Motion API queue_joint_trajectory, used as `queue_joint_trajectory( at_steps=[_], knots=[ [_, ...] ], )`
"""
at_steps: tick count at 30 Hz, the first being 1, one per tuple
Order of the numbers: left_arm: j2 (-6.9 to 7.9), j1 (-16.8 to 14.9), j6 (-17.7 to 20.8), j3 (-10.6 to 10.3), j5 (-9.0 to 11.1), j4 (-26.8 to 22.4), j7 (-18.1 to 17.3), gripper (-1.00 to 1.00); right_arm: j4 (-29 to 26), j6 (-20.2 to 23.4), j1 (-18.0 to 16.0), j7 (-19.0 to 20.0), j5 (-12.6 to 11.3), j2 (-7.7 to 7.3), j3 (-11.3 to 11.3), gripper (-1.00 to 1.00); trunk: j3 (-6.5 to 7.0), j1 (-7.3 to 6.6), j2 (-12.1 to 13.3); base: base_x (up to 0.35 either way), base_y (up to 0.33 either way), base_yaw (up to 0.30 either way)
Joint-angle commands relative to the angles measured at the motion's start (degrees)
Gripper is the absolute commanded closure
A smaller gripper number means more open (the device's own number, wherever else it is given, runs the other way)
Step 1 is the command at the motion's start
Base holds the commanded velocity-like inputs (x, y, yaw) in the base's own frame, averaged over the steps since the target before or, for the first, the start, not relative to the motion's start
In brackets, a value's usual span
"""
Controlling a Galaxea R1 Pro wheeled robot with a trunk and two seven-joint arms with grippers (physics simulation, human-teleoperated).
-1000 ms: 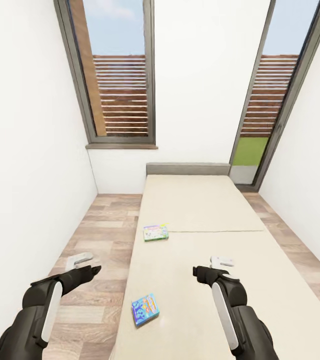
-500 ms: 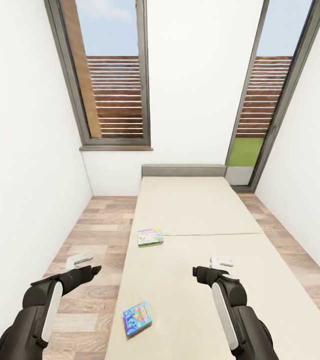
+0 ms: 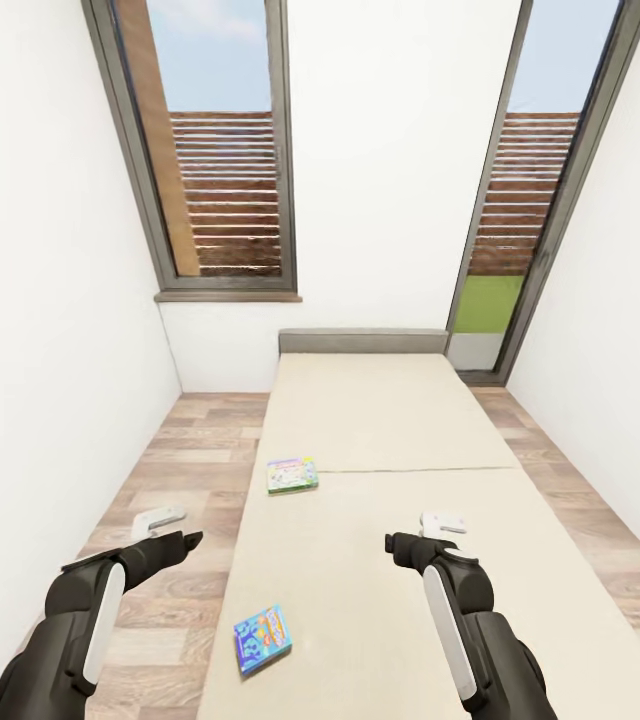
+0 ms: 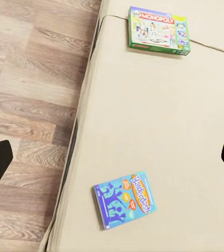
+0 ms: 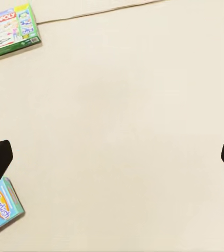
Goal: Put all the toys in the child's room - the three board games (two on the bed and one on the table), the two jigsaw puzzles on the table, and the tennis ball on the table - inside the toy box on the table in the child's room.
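Two board games lie on the beige bed point(image 3: 390, 420). The green-edged Monopoly box point(image 3: 292, 475) point(image 4: 159, 30) point(image 5: 11, 32) rests near the mattress's left edge, by the seam. A blue game box point(image 3: 262, 637) point(image 4: 125, 198) point(image 5: 1, 207) lies closer to me, also near the left edge. My left gripper point(image 3: 193, 540) point(image 4: 112, 157) hovers open over the floor and the bed's left edge, with nothing in it. Over the middle of the mattress my right gripper point(image 3: 393, 543) point(image 5: 112, 157) is open and holds nothing. The table, toy box, jigsaw puzzles and tennis ball are out of view.
Wood-plank floor point(image 3: 185, 450) runs along the bed's left side up to a white wall point(image 3: 50, 350). A narrower floor strip point(image 3: 600, 540) lies on the right. A grey headboard point(image 3: 360, 341), a window point(image 3: 220, 150) and a glass door point(image 3: 520, 200) stand at the far end.
The whole picture has shifted, so the camera has moved: the bed and both game boxes now sit further left and the blue box lower. Both arms hold the same pose.
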Motion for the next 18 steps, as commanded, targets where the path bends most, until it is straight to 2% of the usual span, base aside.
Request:
queue_joint_trajectory(
  at_steps=[1, 10, 11, 18],
  knots=[
    [-0.04, -0.1, 0.4, 0.2, 0.2, -0.1, -0.1, -1.0, -0.1, 0.2, -0.1, -0.6, -0.6, 0.0, 0.1, -1.0, -0.12, 0.05, -0.1, 0.156, -0.013, 0.0],
    [0.02, 0.0, 0.3, 0.2, 0.2, -0.1, -0.1, -1.0, -0.1, -0.2, -0.1, -0.6, -0.6, 0.0, 0.1, -1.0, -0.12, 0.05, -0.1, 0.084, -0.019, 0.0],
    [0.03, 0.0, 0.2, 0.2, 0.2, -0.1, -0.1, -1.0, -0.1, -1.7, -0.1, -0.7, -0.5, 0.0, 0.8, -1.0, -0.12, 0.05, -0.1, 0.004, -0.001, 0.0],
    [0.01, 0.0, 0.1, 0.1, 0.2, -0.1, -0.1, -1.0, -0.1, -2.6, -0.1, -0.8, -0.5, 0.0, 3.2, -1.0, -0.12, 0.05, -0.1, 0.001, 0.0, 0.0]
  ],
)
